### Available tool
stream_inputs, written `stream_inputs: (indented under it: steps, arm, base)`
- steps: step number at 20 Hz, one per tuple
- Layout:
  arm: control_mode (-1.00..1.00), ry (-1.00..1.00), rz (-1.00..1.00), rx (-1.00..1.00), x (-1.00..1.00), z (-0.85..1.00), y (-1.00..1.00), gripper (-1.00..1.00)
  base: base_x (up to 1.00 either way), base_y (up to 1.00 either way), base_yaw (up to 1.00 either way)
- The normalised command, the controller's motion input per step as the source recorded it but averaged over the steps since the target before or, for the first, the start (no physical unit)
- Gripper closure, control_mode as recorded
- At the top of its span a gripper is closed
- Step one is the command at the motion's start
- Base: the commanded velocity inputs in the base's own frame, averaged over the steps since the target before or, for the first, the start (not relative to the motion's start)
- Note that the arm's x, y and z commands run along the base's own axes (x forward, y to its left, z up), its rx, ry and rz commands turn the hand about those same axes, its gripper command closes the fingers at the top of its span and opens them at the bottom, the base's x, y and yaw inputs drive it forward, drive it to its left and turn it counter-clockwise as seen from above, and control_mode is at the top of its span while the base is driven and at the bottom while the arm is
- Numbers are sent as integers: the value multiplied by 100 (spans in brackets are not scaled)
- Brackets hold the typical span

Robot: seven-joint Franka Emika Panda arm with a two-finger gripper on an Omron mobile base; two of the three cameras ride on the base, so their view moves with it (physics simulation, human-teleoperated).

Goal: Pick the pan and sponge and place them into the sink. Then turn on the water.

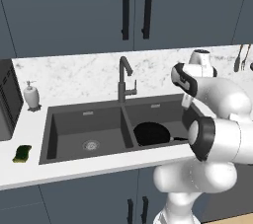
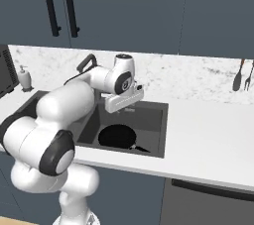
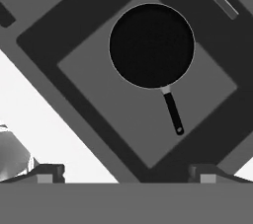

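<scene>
The black pan (image 1: 152, 133) lies flat in the right basin of the dark sink (image 1: 64, 124), its handle pointing toward the front right. From the hand view, the pan (image 3: 151, 45) sits on the basin floor of the sink (image 3: 123, 119) well below the fingertips. My gripper (image 2: 124, 106) hangs above that basin, open and holding nothing, its tips (image 3: 126, 172) wide apart. The yellow and green sponge (image 1: 21, 153) rests on the counter left of the sink. No water runs from the faucet (image 1: 123, 77).
A white soap dispenser (image 1: 32, 94) stands at the back left of the counter, beside a dark appliance (image 1: 7, 102). Utensils (image 2: 239, 78) hang on the wall at the right. Dark cabinets with black handles (image 1: 126, 8) hang overhead. The white counter (image 2: 208, 135) stretches right of the sink.
</scene>
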Motion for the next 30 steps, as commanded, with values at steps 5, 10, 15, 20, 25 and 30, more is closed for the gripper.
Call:
stream_inputs:
  steps: [5,10,15,20,25,30]
  arm:
    - [-100,3,-33,0,-23,3,34,-100]
    - [-100,25,-70,2,-20,33,1,-100]
    - [-100,26,-75,0,-4,16,0,-100]
    - [-100,3,-44,0,-3,0,3,-100]
    - [-100,-2,0,0,-5,0,0,-100]
    - [-100,-19,0,0,-19,0,18,-100]
  base:
    - [0,0,0]
    - [0,0,0]
    - [0,0,0]
    - [0,0,0]
    - [0,0,0]
    - [0,0,0]
